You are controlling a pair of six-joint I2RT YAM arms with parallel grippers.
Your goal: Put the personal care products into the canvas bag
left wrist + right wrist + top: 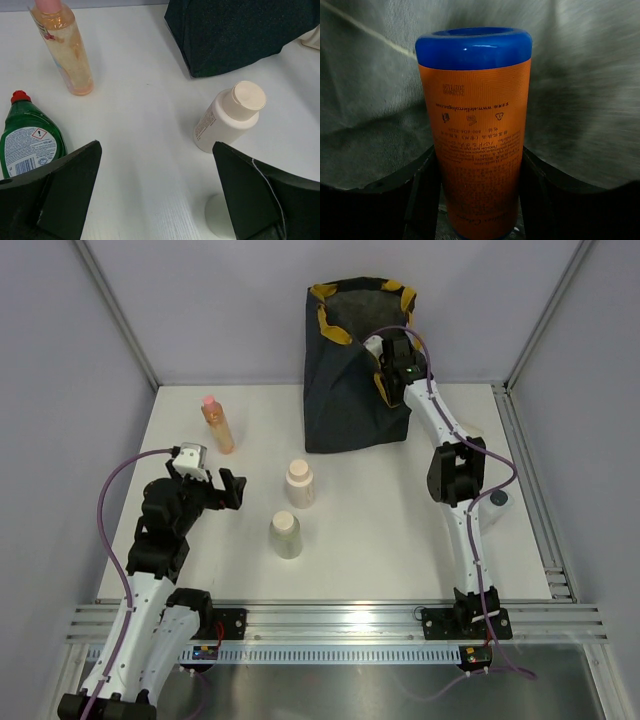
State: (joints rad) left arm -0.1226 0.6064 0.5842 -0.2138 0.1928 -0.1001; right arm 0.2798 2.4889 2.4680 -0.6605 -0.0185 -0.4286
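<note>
Overhead view of a white desk [380, 530] with two robot arms. The right fingers [479, 200] pinch an orange bottle [477, 125] by its body, one finger on each side, its blue end pointing away from the wrist. The arm reaches over the yellow rim of the upright navy canvas bag [345, 410] at the far side of the desk. In the wrist view grey lining fills the space behind the bottle, so it appears to be at or inside the bag's mouth; how deep cannot be told. The step in hand seems to be the drop. To do it well, the bottle should go down past the rim and handles, towards the middle of the opening, before the fingers part. They should then part fully, so the bottle slips free without snagging the soft fabric or tipping the bag. The left fingers [156, 150] are spread wide and empty, hovering near a cream bottle [299, 483] and a second cream bottle [285, 535]. A peach bottle [218, 425] with a pink cap stands further back, apart from the bag. A green dish-soap bottle [30, 135] close by is probably not for packing.
</note>
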